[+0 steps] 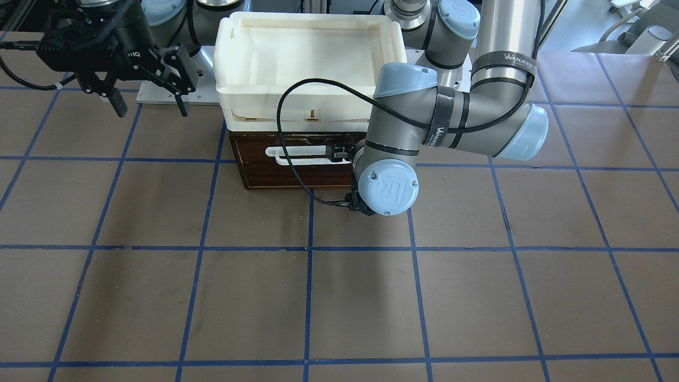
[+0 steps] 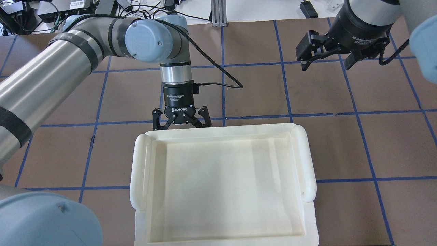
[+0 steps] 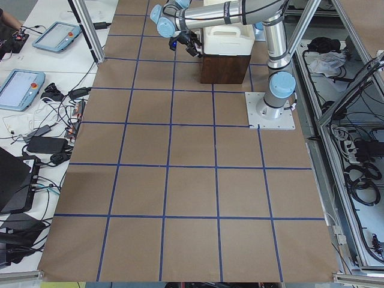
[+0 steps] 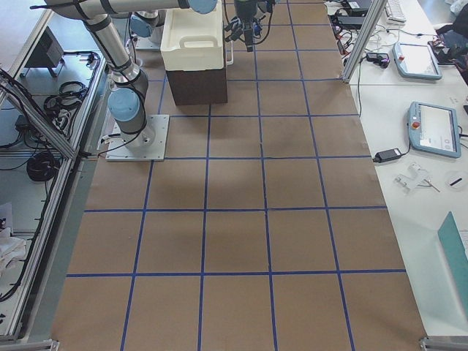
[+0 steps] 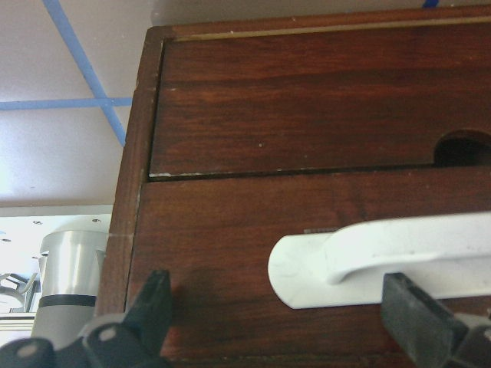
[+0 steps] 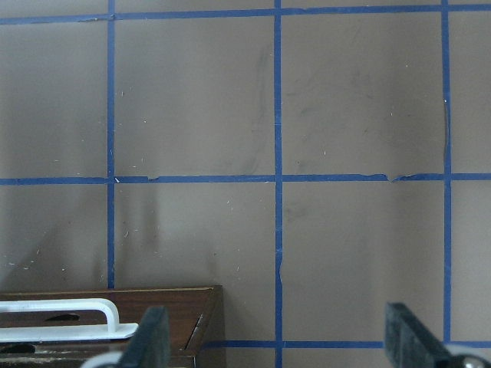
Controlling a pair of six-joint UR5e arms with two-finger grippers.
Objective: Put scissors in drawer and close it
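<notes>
White capitals spell ROBOTIQ across the left hand [image 2: 181, 125] in the overhead view; a line of finer print on the black collar above is too small to read surely. In the front-facing view a black strap [image 1: 504, 57] around the left arm reads WANJEED, and the blue-grey cap [image 1: 389, 188] of its wrist joint bears a raised UR mark. The drawer [image 5: 215, 253] sits high in a dark wooden cabinet under a white tray [image 2: 218, 131], its brown front facing away from the robot and, as far as the left wrist view shows, level with the frame around it. The scissors cannot be seen in any view. The left hand points straight at that front with its fingers [image 5: 153, 307] spread: the rounded end of the white handle [image 5: 368, 257] lies between them, unpinched, one finger beside the cabinet's edge and the other under the bar. Whether the tips touch the wood I cannot tell. The right hand [image 2: 326, 63] hangs above the brown, blue-taped tabletop [image 1: 339, 307], off to the cabinet's side and well apart from the drawer, its fingers also spread and holding nothing. In its wrist view the cabinet's corner and the other end of the handle show at the lower left.
</notes>
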